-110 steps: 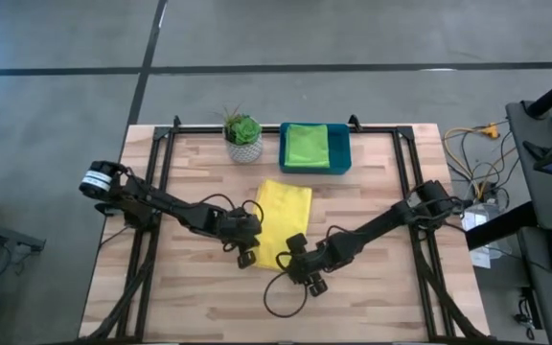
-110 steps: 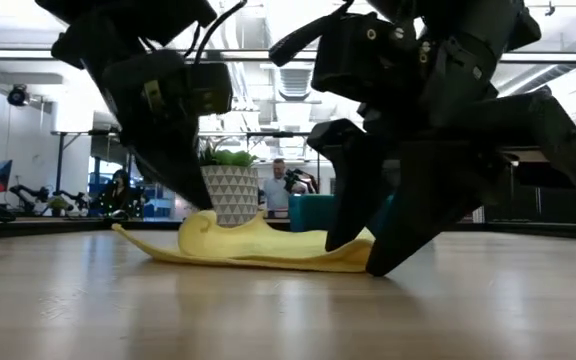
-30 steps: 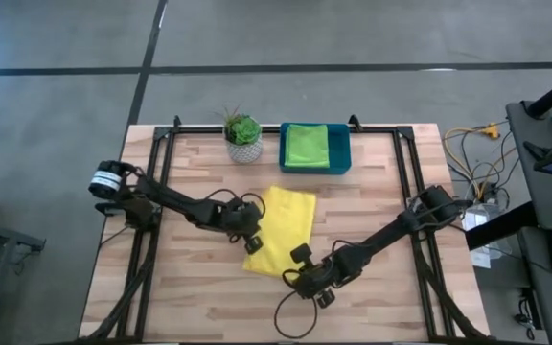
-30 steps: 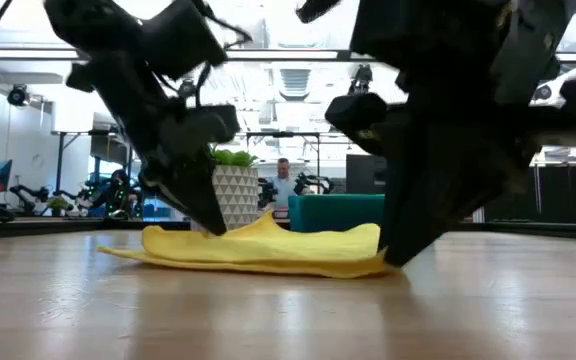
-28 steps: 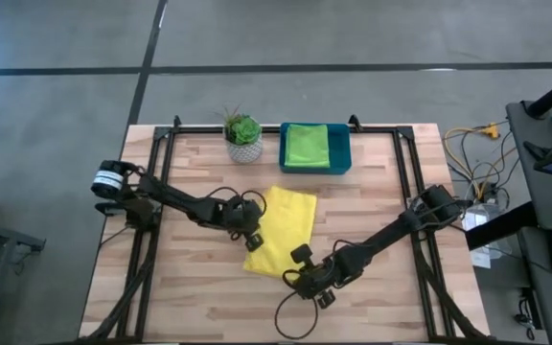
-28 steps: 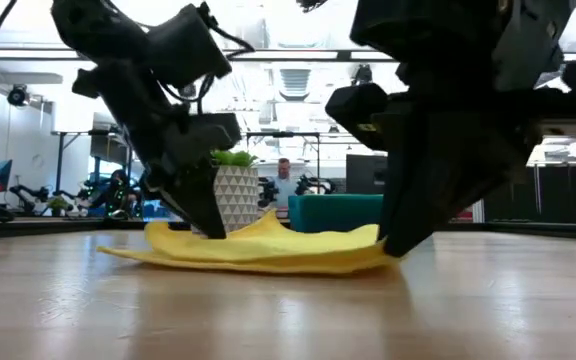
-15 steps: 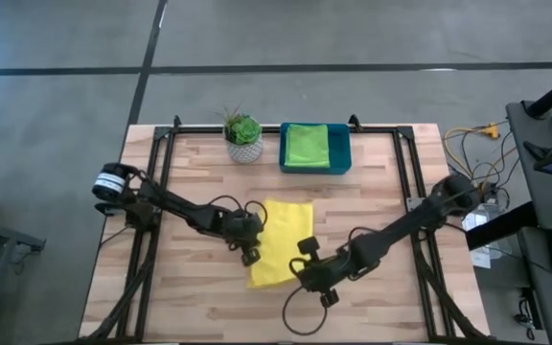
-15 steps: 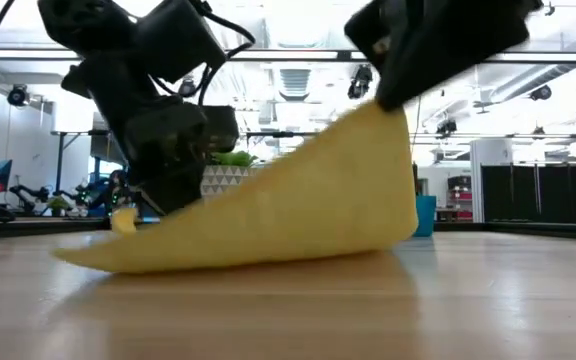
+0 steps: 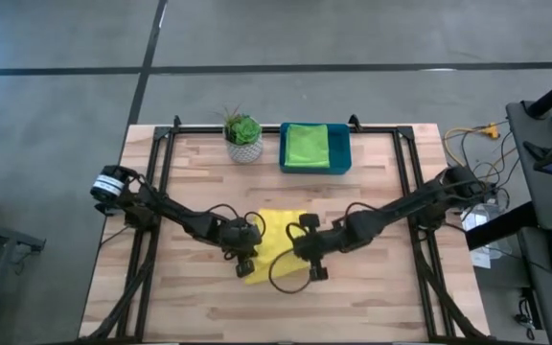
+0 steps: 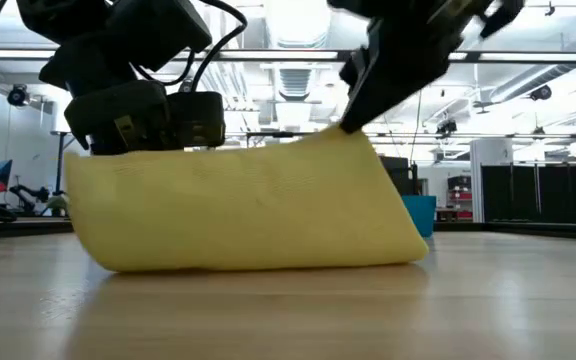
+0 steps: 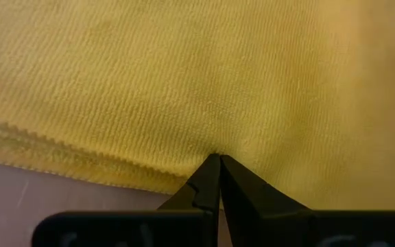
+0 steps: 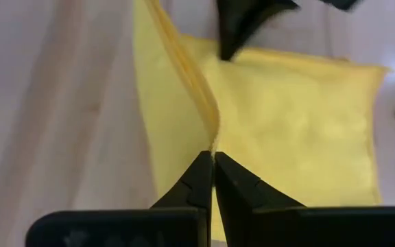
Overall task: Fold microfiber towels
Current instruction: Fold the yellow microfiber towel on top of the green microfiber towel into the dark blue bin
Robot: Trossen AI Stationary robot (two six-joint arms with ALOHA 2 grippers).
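From above, my left claw and right claw meet over the yellow towel at mid-table, near edge lifted, its long axis running near to far between them; a green towel lies in the tray at the far edge. At table level the yellow towel hangs as a raised sheet, upper edge carried, lower fold on the wood. In the wrist views each claw is pinched tight on the hem, so uneven travel could skew the fold or slip the layered edge free.
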